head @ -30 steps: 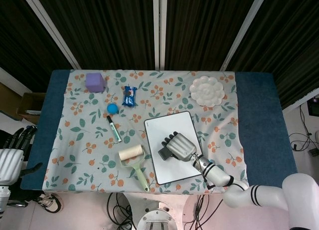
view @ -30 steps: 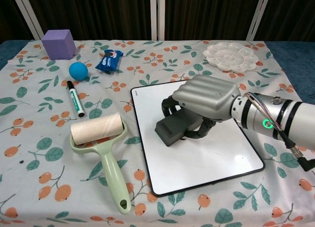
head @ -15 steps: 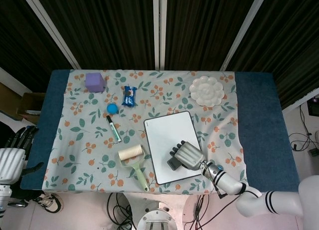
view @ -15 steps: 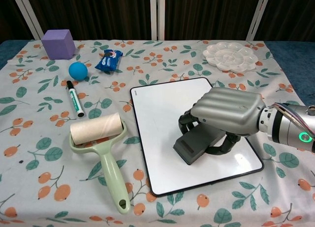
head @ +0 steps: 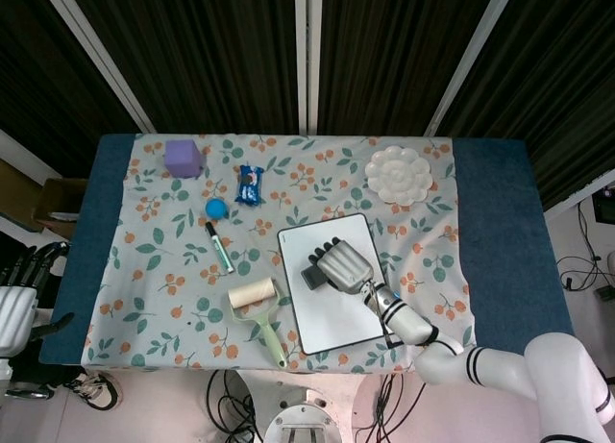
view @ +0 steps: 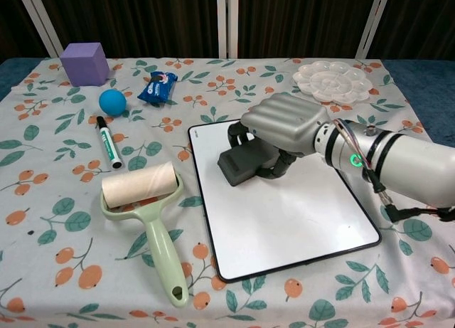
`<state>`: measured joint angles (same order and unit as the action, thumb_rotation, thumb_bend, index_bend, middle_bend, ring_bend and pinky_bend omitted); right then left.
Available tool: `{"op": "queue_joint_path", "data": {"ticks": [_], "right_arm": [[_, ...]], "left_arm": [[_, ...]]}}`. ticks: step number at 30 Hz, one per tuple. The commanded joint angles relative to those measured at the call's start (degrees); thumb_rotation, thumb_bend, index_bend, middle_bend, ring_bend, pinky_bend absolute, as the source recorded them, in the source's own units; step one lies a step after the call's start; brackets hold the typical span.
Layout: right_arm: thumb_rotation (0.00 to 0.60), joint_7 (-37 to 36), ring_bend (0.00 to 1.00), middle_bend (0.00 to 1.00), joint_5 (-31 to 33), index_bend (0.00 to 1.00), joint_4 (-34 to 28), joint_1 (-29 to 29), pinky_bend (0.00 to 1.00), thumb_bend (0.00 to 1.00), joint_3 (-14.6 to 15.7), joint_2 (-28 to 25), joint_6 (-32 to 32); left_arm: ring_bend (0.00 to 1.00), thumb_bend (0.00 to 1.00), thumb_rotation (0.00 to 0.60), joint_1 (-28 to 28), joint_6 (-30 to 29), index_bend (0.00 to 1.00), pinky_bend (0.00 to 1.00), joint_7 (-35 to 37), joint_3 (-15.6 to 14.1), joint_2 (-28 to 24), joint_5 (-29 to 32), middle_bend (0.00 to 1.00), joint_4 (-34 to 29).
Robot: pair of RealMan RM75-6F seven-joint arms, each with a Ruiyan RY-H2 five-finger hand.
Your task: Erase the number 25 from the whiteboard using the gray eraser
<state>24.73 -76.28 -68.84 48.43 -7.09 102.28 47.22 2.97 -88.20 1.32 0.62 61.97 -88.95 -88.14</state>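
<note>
Now the right hand [view: 284, 122] grips the gray block eraser [view: 245, 162], fingers curled over its top, pressing it flat on the upper-left part of the white rectangular whiteboard [view: 298, 221]. Half a second ago the hand and eraser sat low on the board near its right edge; a second ago they were mid-board. So the hand has swept down and back up: a scrubbing pass across most of the surface.

The board's face reads blank white in both views; no trace of the 25 visible outside the eraser's footprint. Judgement: erasing is done or nearly so, unless a remnant hides beneath the eraser or hand.

Left hand [head: 17, 304] hangs off the worktop's left edge, fingers apart, holding nothing, in about the same place as before.

Beside the board, untouched: pale-green lint roller [view: 146, 200], black-capped marker [view: 109, 141], blue ball [view: 112, 101], blue snack packet [view: 158, 87], purple cube [view: 84, 63], white flower-shaped palette [view: 334, 82].
</note>
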Motion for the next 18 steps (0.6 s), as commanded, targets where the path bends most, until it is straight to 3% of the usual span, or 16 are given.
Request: {"op": "queue_joint_path", "data": {"ticks": [1, 8, 14, 18], "right_arm": [[0.6, -1.7, 0.7, 0.77, 2.0, 0.93, 6.7, 2.8, 0.77, 0.23, -3.5, 4.6, -0.9], [0.6, -3.1, 0.7, 0.77, 4.2, 0.92, 12.7, 5.1, 0.77, 0.23, -6.2, 7.7, -2.1], [0.6, -2.0, 0.7, 0.76, 0.6, 0.92, 6.8, 2.9, 0.77, 0.23, -2.2, 3.1, 0.7], [0.6, -2.4, 0.7, 0.76, -0.2, 0.92, -1.3, 0.1, 0.77, 0.23, 1.1, -2.8, 0.8]], "left_arm": [[0.06, 0.0, 0.6, 0.0, -0.1, 0.09, 0.17, 0.0, 0.0, -0.1, 0.0, 0.08, -0.1], [0.06, 0.0, 0.6, -0.3, -0.1, 0.09, 0.17, -0.2, 0.0, -0.4, 0.3, 0.08, -0.2], [0.06, 0.0, 0.6, -0.4, -0.3, 0.09, 0.17, -0.5, -0.1, -0.1, -0.1, 0.08, -0.3], [0.06, 0.0, 0.6, -0.3, -0.2, 0.09, 0.17, -0.9, -0.2, 0.0, -0.4, 0.08, -0.6]]}}
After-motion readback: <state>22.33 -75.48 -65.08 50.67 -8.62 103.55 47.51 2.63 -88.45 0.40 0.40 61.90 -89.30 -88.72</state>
